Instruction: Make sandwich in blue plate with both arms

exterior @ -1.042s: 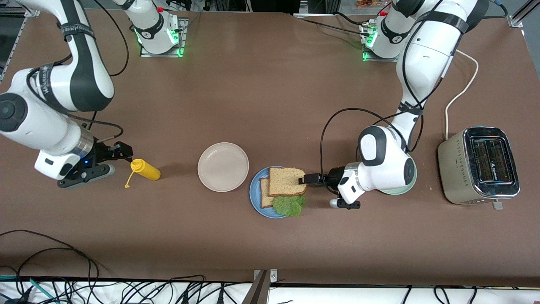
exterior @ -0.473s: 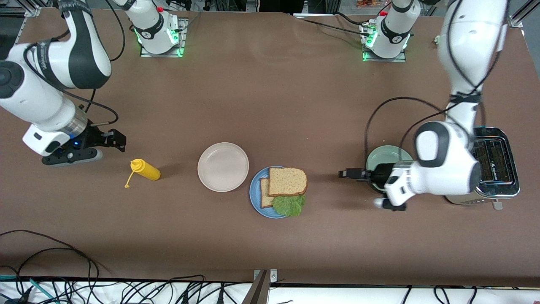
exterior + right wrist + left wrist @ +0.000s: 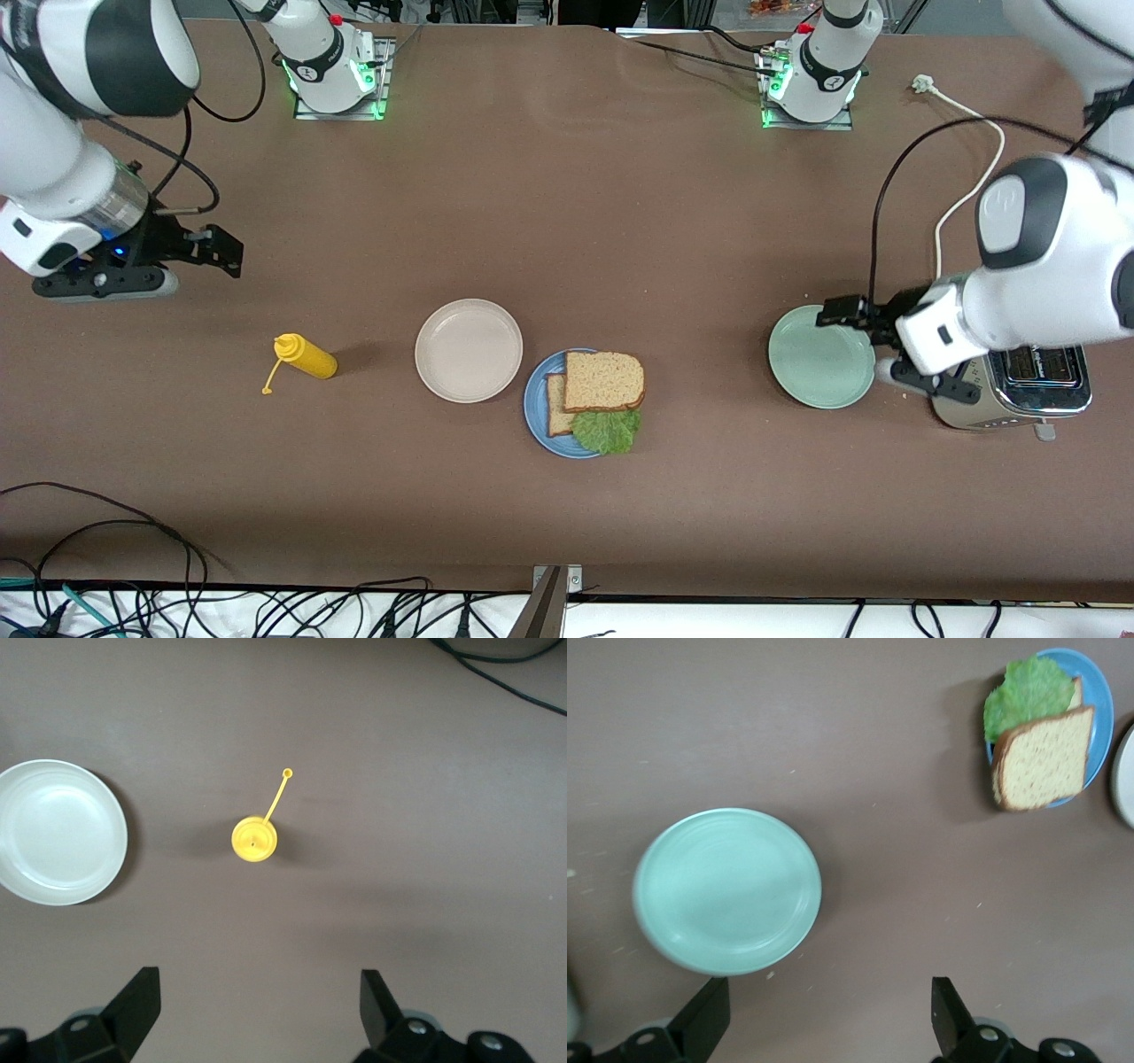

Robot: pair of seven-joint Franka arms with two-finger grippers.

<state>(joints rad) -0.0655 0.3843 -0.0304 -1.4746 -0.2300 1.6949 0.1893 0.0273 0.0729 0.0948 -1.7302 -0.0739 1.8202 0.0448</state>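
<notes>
Bread on the soft brown sandwich (image 3: 601, 394) looks light and squashy, best pinched gently by its side crusts on the round blue plate (image 3: 539, 416), while the left gripper (image 3: 852, 315) over the pale mint-green plate (image 3: 819, 369) and the right gripper (image 3: 208, 252) over bare table both gape wide, holding nothing.

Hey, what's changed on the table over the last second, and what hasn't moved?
The left gripper moved away from the sandwich's top slice and drew back toward the left arm's end; it is now open over the mint-green plate. The right gripper, open, pulled away from the yellow bottle toward its own base. The blue plate, sandwich, white plate, bottle and toaster stayed put.
</notes>
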